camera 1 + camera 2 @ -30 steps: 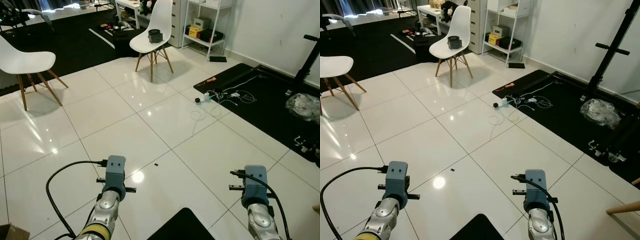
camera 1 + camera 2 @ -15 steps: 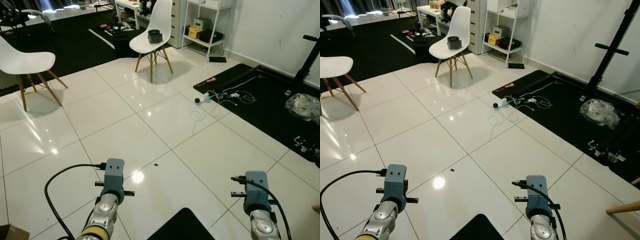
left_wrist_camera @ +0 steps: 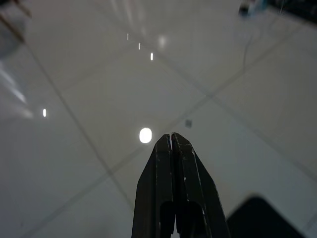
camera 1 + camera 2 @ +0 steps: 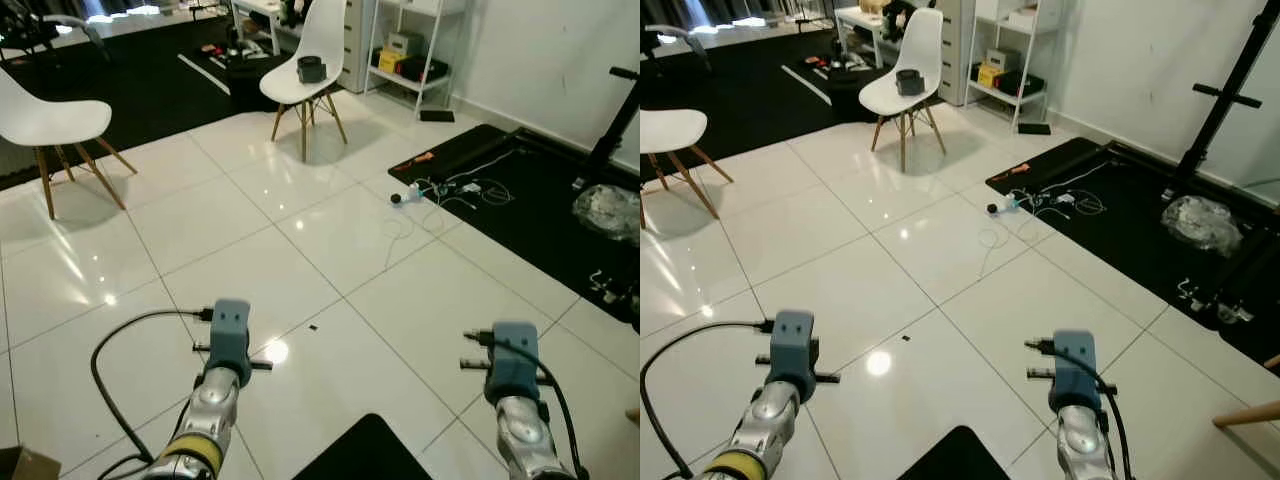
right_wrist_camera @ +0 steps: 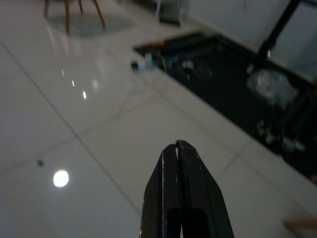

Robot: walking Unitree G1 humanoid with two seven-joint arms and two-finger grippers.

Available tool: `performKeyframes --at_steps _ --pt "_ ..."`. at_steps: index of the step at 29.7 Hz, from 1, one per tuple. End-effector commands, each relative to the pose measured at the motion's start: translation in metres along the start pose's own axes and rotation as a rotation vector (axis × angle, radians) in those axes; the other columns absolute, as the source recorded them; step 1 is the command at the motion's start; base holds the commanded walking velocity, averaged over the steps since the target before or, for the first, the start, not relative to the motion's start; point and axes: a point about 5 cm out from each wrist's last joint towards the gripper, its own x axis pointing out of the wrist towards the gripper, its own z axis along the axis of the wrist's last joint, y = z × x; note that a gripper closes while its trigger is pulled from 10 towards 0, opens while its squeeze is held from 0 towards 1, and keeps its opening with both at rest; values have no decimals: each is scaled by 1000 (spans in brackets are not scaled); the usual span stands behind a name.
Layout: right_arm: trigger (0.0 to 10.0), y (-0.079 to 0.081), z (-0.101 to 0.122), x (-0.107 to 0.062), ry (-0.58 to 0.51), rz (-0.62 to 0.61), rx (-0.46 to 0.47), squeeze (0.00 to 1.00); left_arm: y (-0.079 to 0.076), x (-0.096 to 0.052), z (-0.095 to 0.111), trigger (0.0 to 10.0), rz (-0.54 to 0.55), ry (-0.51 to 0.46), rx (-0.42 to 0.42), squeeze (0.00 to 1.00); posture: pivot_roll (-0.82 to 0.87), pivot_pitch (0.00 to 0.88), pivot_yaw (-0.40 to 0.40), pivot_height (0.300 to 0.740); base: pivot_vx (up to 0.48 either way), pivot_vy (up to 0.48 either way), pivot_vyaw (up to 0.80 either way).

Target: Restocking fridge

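A glossy white tiled floor (image 4: 250,240) takes up most of what I see, stretching from the bottom of the frame to a dark carpeted area at the upper left. A black mat (image 4: 530,200) lies along the right side, strewn with loose white cables (image 4: 455,188) and a crumpled clear bag (image 4: 607,212). Two white chairs stand well apart: one (image 4: 45,120) at the left edge, the other (image 4: 310,60) at upper centre with a small dark object (image 4: 311,69) on its seat. Behind that chair, against the wall, a white shelf unit (image 4: 420,50) holds a few boxes. I can make out no fridge and no groceries from here, so I judge the restocking has not begun and the step in hand is simply travelling to find them. My left gripper (image 3: 172,144) is clenched on nothing, its black fingers pressed together and pointing mostly forward and slightly down over the bare tiles; my right gripper (image 5: 177,148) is likewise closed tight and empty, aimed toward the edge of the mat. To do this well I should keep both arms tucked low at the bottom of the frame, steer along the clear tiles, and stay away from the cables and chair legs, which could snag my feet.
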Motion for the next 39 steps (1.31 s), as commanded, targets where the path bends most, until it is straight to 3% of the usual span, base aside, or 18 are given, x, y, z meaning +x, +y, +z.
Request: performKeyframes --at_steps 1,2,8,27,34,39 --pt "10000 -1 -4 -2 10 -4 9 0 5 -2 -5 10000 10 15 2 0 9 2 1 740 0 0 0" --pt "10000 1 8 3 -39 -5 36 0 3 3 8 10000 5 -34 -10 0 9 10 -1 740 0 0 0" --pt "10000 2 13 5 -57 -5 47 0 2 5 14 10000 5 -55 -16 0 10 8 0 740 0 0 0" --pt "10000 0 1 0 -13 -6 26 0 5 1 5 10000 16 -23 -12 0 10 9 -1 740 0 0 0" --pt "10000 -8 -38 -18 160 -18 -8 0 10 -16 -35 10000 21 129 12 0 14 13 -6 740 0 0 0" --pt "10000 -10 -51 -26 221 -16 -21 0 13 -23 -50 10000 34 201 -21 0 15 13 -8 740 0 0 0"
